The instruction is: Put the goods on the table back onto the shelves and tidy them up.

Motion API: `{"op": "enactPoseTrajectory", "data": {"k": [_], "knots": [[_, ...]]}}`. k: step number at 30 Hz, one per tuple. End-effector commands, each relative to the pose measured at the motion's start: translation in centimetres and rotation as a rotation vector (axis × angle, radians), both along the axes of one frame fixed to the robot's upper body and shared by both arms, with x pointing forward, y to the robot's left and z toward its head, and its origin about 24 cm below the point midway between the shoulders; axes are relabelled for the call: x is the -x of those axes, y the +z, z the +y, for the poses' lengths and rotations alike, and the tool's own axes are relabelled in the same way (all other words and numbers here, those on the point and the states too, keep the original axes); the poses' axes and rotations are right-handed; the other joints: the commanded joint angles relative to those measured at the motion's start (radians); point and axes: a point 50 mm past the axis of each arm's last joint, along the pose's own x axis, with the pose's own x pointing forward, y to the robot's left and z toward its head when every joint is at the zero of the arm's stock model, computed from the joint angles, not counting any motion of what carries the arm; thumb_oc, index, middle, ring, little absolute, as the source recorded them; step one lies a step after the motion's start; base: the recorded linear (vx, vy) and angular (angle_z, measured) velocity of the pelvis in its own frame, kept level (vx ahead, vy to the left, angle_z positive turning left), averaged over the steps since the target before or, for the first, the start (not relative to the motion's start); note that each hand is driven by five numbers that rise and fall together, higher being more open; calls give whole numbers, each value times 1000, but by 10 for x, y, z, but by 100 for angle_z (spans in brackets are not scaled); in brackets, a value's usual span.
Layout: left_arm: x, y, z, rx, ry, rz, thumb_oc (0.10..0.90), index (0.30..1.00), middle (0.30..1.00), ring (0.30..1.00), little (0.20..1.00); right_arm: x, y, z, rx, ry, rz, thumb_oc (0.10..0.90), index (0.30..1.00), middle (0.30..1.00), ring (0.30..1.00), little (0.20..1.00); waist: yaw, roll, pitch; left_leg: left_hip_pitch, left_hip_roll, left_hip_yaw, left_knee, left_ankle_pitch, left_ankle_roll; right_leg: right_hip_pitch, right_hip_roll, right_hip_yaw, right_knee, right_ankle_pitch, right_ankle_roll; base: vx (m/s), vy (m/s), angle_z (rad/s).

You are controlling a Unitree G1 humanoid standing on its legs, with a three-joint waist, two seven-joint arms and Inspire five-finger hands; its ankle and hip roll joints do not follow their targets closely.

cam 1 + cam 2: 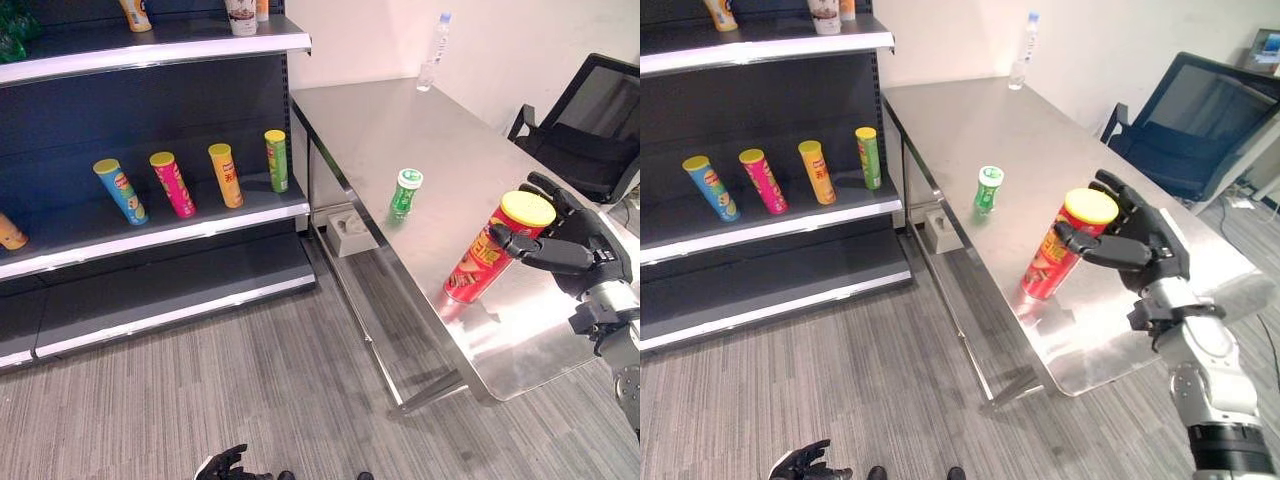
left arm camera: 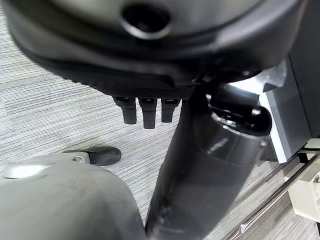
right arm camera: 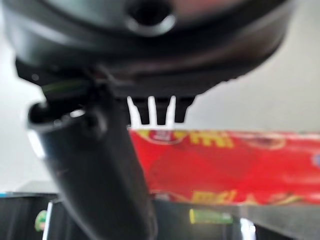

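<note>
A tall red chip can (image 1: 486,253) with a yellow lid stands upright near the front of the steel table (image 1: 400,120). My right hand (image 1: 575,245) is at its top part, thumb stretched across the front and straight fingers (image 1: 1122,192) behind it, open. In the right wrist view the red can (image 3: 240,165) lies just past the fingers. A small green can (image 1: 405,192) stands further back near the table's left edge. My left hand (image 1: 225,465) hangs low over the floor, fingers relaxed, holding nothing.
The dark shelf unit (image 1: 150,230) at the left holds blue (image 1: 121,190), pink (image 1: 172,184), orange (image 1: 225,175) and green (image 1: 276,160) chip cans. A water bottle (image 1: 434,40) stands at the table's far end. A black chair (image 1: 590,130) is at the right, a white box (image 1: 350,230) under the table.
</note>
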Motion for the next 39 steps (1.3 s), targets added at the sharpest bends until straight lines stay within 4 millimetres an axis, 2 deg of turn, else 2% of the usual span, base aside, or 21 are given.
{"op": "enactPoseTrajectory", "data": {"k": [1, 11, 13, 21, 32, 36, 39], "knots": [[-19, 7, 11, -40, -66, -40, 800, 900, 900, 900, 900, 1, 91, 5, 61, 40, -399, 800, 900, 900, 900, 900, 40, -43, -58, 23, 56, 2, 5, -85, -79, 39, -65, -32, 13, -54, 95, 0, 0, 0], [-21, 8, 11, -37, -78, -49, 800, 900, 900, 900, 900, -4, 88, 8, 125, 77, -330, 800, 900, 900, 900, 900, 45, -50, -58, 21, 57, 0, 5, -84, -80, 38, -67, -38, 13, -53, 95, 0, 0, 0], [-21, 8, 11, -35, -79, -49, 800, 900, 900, 900, 900, -7, 83, 8, 207, 87, -251, 400, 300, 300, 300, 300, 46, -54, -56, 20, 57, -1, 5, -82, -82, 37, -67, -38, 13, -52, 96, 0, 0, 0], [-24, 9, 10, -32, -77, -60, 800, 900, 900, 900, 900, -7, 85, 6, 247, 96, -221, 400, 300, 300, 300, 300, 41, -60, -52, 20, 58, 0, 5, -81, -83, 36, -66, -37, 13, -52, 96, 0, 0, 0], [-25, 10, 12, -41, -58, -72, 800, 900, 900, 900, 900, -7, 95, 2, 242, 17, -290, 400, 300, 300, 300, 300, 41, -58, -53, 19, 59, -4, 5, -82, -83, 38, -64, -39, 13, -55, 95, 0, 0, 0], [-26, 13, 20, -52, 5, -91, 800, 900, 900, 900, 900, -6, 106, 7, 184, -31, -408, 400, 300, 300, 300, 300, 51, -56, -54, 17, 68, -33, 5, -78, -88, 46, -48, -35, 13, -70, 81, -31, -84, 10], [-36, 19, 24, -64, 37, -140, 800, 900, 900, 900, 900, 6, 128, 13, 228, -127, -574, 400, 300, 300, 300, 300, 76, -61, -16, -45, 76, -86, 21, -43, -102, 38, -24, -29, 19, -87, 59, -172, -121, 48]]}}
